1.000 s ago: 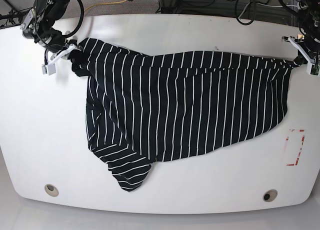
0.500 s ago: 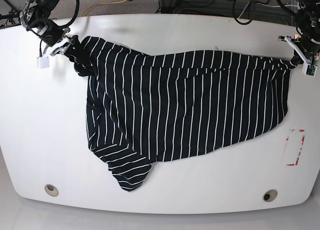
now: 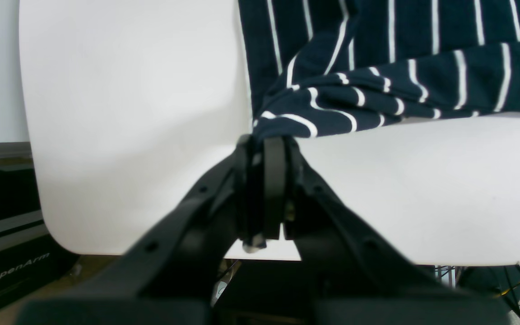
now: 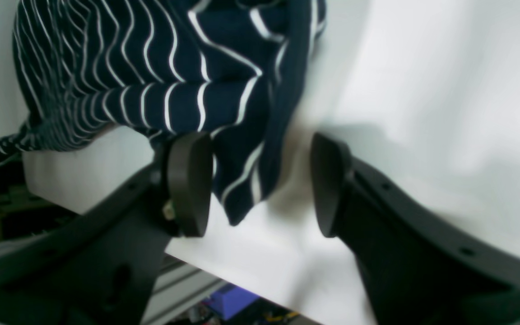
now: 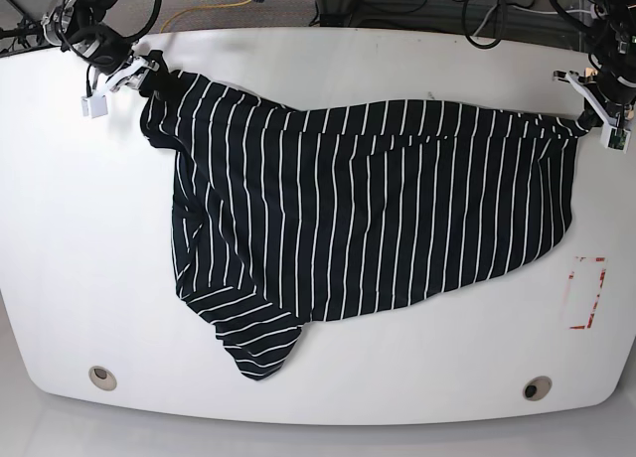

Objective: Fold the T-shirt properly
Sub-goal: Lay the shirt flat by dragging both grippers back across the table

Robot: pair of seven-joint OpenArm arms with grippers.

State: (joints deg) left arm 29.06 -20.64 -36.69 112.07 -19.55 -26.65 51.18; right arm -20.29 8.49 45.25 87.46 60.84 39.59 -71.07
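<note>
T-shirt (image 5: 368, 209) lay spread on the surface (image 5: 60, 238), stretched between our claws. Our left claw (image 3: 264, 144) sat clamped on one corner; our right claw (image 4: 255, 180) stood apart, cloth loose between its pads. We judged we should regrip squarely before folding. Blur hid whether that cloth touched either pad.

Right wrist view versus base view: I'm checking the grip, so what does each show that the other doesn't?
Only the right wrist view shows the right hand open, a T-shirt edge hanging loose between its pads. Only the base view shows the whole T-shirt spread across the table, a sleeve toward the near edge, and the left hand at the far corner. Both show striped fabric at the right hand.
</note>
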